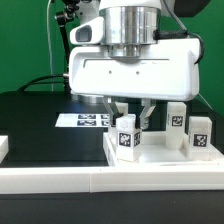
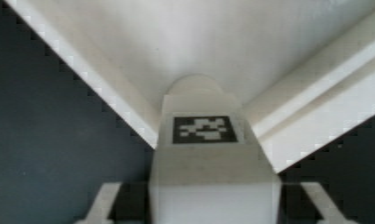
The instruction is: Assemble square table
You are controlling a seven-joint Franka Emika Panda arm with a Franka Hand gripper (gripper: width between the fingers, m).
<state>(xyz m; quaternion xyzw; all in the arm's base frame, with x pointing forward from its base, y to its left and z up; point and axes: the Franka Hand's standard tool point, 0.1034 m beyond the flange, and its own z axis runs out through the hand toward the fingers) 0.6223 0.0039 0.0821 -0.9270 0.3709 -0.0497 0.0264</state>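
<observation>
The square table's white top (image 1: 165, 160) lies at the exterior view's lower right, with four tagged white leg posts standing on it. My gripper (image 1: 133, 122) hangs over the nearest leg post (image 1: 125, 136), one finger on each side. Two other posts (image 1: 177, 119) (image 1: 200, 131) stand further to the right, and a third stands behind. In the wrist view that leg post (image 2: 205, 130) fills the space between my fingers (image 2: 109, 205), tag facing the camera, and my gripper (image 2: 209, 208) is shut on it. Beyond it the top's raised rim (image 2: 113, 70) runs into a corner.
The marker board (image 1: 85, 120) lies flat on the black table behind the top, to the exterior view's left. A long white rail (image 1: 90, 183) runs along the front edge. A small white block (image 1: 3, 147) sits at the far left.
</observation>
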